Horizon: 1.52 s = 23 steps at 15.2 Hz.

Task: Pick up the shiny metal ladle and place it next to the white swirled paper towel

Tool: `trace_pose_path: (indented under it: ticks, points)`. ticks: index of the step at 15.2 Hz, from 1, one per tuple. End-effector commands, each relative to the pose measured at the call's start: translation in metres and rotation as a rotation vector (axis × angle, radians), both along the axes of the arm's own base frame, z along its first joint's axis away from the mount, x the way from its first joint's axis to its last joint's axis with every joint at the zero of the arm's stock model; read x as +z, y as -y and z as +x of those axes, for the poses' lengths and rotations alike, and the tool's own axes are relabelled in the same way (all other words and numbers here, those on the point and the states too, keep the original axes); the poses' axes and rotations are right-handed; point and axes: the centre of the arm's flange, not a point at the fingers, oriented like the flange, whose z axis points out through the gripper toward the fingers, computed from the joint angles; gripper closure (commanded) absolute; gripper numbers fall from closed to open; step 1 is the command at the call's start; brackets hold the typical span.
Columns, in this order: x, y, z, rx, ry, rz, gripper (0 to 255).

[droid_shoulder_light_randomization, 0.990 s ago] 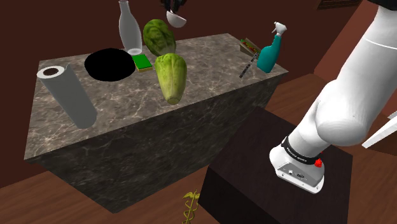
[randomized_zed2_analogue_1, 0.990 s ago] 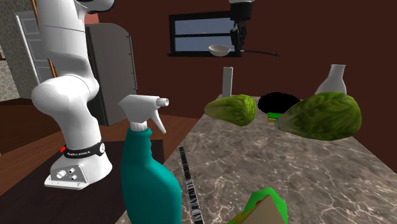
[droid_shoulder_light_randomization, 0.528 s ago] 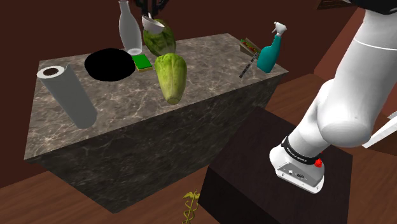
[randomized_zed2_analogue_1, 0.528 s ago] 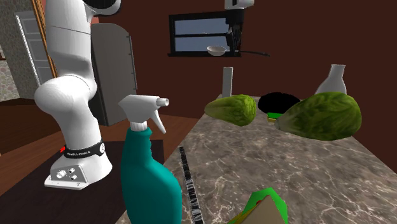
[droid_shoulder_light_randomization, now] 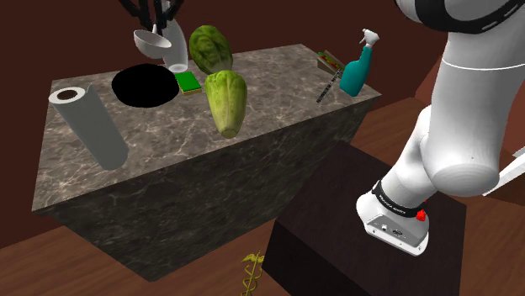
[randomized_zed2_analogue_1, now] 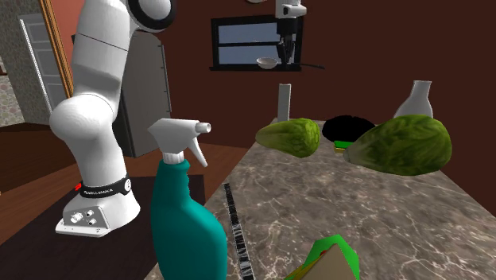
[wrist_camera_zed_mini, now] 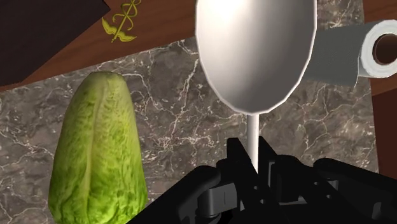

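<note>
The ladle (droid_shoulder_light_randomization: 150,42) is pale and shiny, with a round bowl. My gripper (droid_shoulder_light_randomization: 156,12) is shut on its handle and holds it in the air over the back of the marble counter (droid_shoulder_light_randomization: 278,101), above the black round area (droid_shoulder_light_randomization: 143,87). In the wrist view the fingers (wrist_camera_zed_mini: 236,159) clasp the thin handle, and the ladle bowl (wrist_camera_zed_mini: 254,51) hangs in front of them. The paper towel (droid_shoulder_light_randomization: 88,124), a grey-white roll, lies at the counter's left end in the shoulder view. The paper towel (wrist_camera_zed_mini: 356,54) also shows beyond the bowl. Across the counter I see the gripper (randomized_zed2_analogue_1: 288,49) with the ladle (randomized_zed2_analogue_1: 268,61).
Two green lettuces (droid_shoulder_light_randomization: 225,101) (droid_shoulder_light_randomization: 210,49) lie mid-counter, with a green sponge (droid_shoulder_light_randomization: 188,81) and a clear bottle (droid_shoulder_light_randomization: 174,46) beside the black area. A teal spray bottle (droid_shoulder_light_randomization: 357,71) and a dark utensil (droid_shoulder_light_randomization: 326,88) sit at the right end. The stand (droid_shoulder_light_randomization: 370,244) is below right.
The gripper has carried the ladle toward the shoulder view's left, from above the rear lettuce to above the black area near the bottle. Its hold on the ladle has not changed.
</note>
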Motion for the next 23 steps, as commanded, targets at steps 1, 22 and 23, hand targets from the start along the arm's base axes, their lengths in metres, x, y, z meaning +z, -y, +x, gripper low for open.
trace_pose_path:
  ticks: [1,22,23]
  points:
    - [-0.001,-0.025,0.003,-0.002,0.0,0.0,255]
    - [-0.101,-0.053,0.005,-0.002,0.0,0.0,255]
    - [-0.107,-0.053,0.005,-0.002,0.0,0.0,255]
